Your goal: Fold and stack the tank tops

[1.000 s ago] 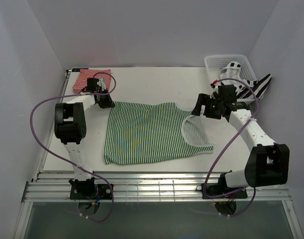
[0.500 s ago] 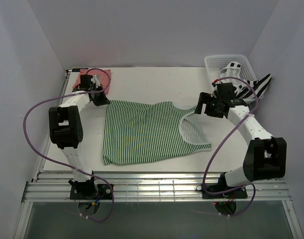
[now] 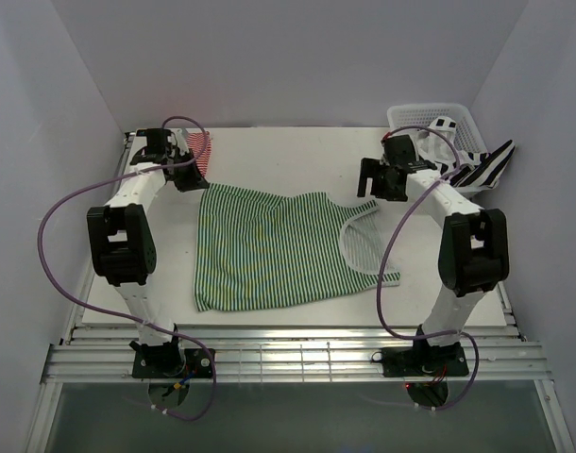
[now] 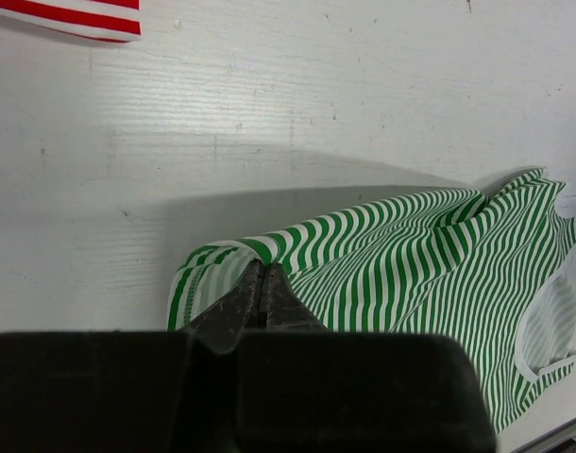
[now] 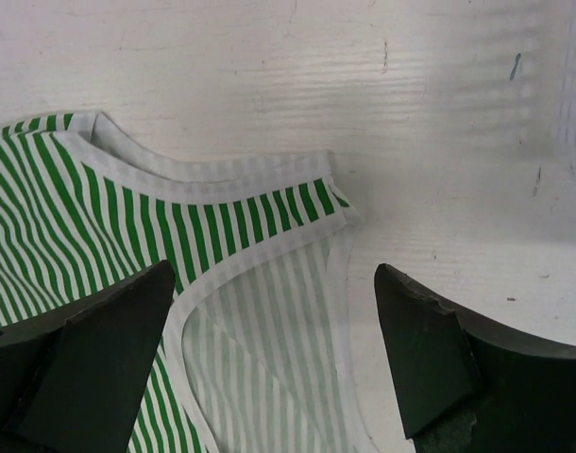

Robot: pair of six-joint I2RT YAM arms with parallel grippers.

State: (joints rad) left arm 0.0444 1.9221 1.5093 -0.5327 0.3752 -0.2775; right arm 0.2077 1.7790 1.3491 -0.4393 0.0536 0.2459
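The green-and-white tank top [image 3: 269, 247] lies spread flat mid-table. My left gripper [image 3: 195, 184] is shut on its far-left corner; in the left wrist view the jaws [image 4: 260, 269] pinch a raised fold of the striped cloth [image 4: 411, 255]. My right gripper [image 3: 373, 182] hovers open over the top's far-right shoulder strap [image 5: 250, 222], its fingertips [image 5: 113, 321] on either side and clear of the cloth. The red-and-white tank top [image 3: 200, 148] lies folded at the far left, partly behind the left arm. The black-and-white tank top [image 3: 479, 166] hangs over the basket.
A white lattice basket [image 3: 430, 117] stands at the far right corner, right behind the right arm. White walls close in the table on three sides. The table's front edge [image 3: 297, 326] runs just below the green top's hem. Purple cables loop off both arms.
The left gripper closed on the green top's far-left corner and lifted it. The right arm swung farther back and left, to above the shoulder strap.
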